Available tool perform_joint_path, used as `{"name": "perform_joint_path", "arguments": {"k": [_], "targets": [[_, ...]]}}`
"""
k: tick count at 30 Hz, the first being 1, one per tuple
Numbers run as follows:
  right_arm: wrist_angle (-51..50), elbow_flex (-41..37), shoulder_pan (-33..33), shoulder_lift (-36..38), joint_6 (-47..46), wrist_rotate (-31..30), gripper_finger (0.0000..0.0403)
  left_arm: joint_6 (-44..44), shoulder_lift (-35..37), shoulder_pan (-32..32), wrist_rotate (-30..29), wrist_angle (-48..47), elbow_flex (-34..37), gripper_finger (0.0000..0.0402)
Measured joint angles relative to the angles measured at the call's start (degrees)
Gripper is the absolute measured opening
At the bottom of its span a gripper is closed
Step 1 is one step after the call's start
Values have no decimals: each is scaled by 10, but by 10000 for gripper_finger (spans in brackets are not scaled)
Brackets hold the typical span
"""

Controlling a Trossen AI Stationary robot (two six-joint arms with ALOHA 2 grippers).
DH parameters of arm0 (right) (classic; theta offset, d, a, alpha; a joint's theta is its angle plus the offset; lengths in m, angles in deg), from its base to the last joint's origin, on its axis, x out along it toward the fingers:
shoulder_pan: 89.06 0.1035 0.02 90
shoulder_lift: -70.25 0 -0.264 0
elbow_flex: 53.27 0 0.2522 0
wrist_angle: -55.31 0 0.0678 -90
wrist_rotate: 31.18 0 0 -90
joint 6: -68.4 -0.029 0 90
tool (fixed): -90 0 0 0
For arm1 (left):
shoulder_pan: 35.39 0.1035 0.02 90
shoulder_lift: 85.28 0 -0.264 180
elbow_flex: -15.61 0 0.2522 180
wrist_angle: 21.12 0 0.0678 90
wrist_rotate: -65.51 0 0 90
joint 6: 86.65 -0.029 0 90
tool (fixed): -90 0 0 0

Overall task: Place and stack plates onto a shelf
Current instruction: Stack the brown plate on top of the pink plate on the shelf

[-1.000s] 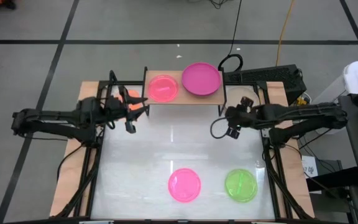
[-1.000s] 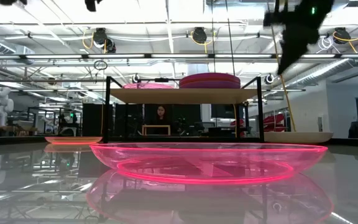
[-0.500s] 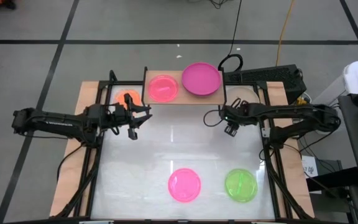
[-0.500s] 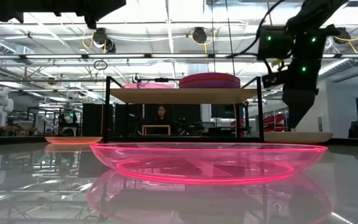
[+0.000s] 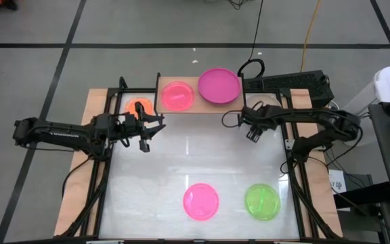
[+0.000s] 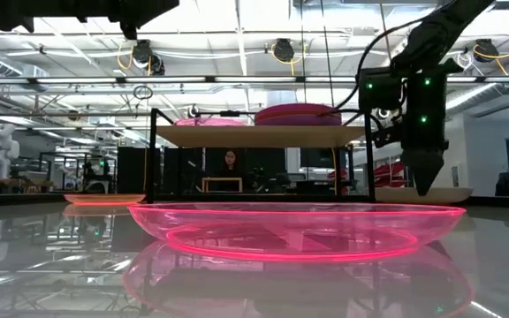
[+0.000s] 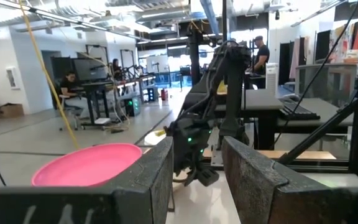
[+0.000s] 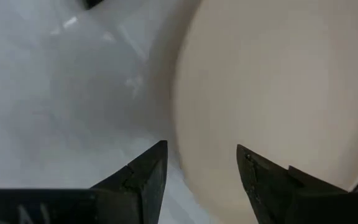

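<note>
the right gripper (image 5: 252, 134) is hanging low beside the shelf's (image 5: 198, 108) right end, its fingers (image 8: 145, 171) apart over the rim of the beige plate (image 8: 272, 99), which is lying on the table (image 5: 181, 163). the left gripper (image 5: 147, 130) is waiting near the shelf's left end, fingers (image 7: 148, 180) apart and holding nothing; the orange plate (image 5: 139, 107) is lying close behind it. on the shelf a pink plate (image 5: 177, 95) and a magenta stack (image 5: 219, 85) are resting. another pink plate (image 5: 201, 201) and the green plate (image 5: 262, 201) are sitting at the table's near side.
</note>
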Motion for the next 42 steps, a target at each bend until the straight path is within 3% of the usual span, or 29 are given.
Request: {"name": "perform_joint_path", "arguments": {"k": [9, 13, 16, 18, 26, 32, 42], "targets": [[8, -10, -1, -22, 2, 1, 158, 6, 0, 0, 0, -17, 0, 145], [-14, -10, -1, -20, -1, 5, 101, 9, 0, 0, 0, -21, 0, 145], [-21, -10, -1, -18, 0, 45, 35, 10, 0, 0, -1, -22, 0, 145], [-18, -9, 1, -11, 4, 72, 12, 10, 0, 0, -1, -22, 0, 145], [-92, 3, 27, 21, -77, 123, 5, 17, 0, 0, -1, -22, -1, 145], [-148, 30, 34, 91, -180, 93, 1, 25, 0, 0, -1, -22, -1, 145], [-139, 82, 33, 252, -186, 58, 0, 25, 0, -5, -1, -26, -1, 145]]}}
